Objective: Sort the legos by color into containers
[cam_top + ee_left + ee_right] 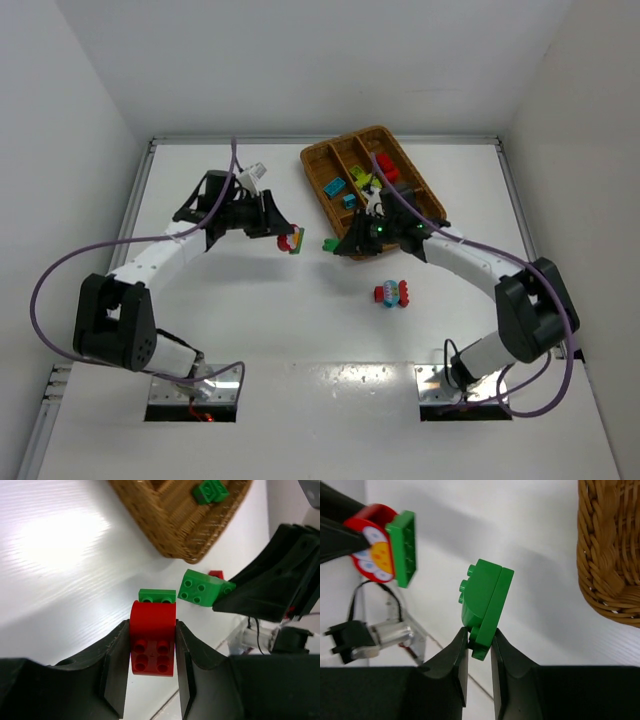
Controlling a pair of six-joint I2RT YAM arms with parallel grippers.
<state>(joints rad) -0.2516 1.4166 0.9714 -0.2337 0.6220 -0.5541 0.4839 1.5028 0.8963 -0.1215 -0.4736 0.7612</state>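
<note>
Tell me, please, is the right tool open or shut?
Shut: the right tool pinches the lower edge of a green brick.

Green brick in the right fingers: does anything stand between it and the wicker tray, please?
Nothing visible does: only open space lies between the green brick and the wicker tray; the red brick sits opposite.

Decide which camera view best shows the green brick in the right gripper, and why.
Right wrist: the green brick fills mid-frame, pinched by the right gripper. Left wrist shows its studded face; top external, only a green speck.
</note>
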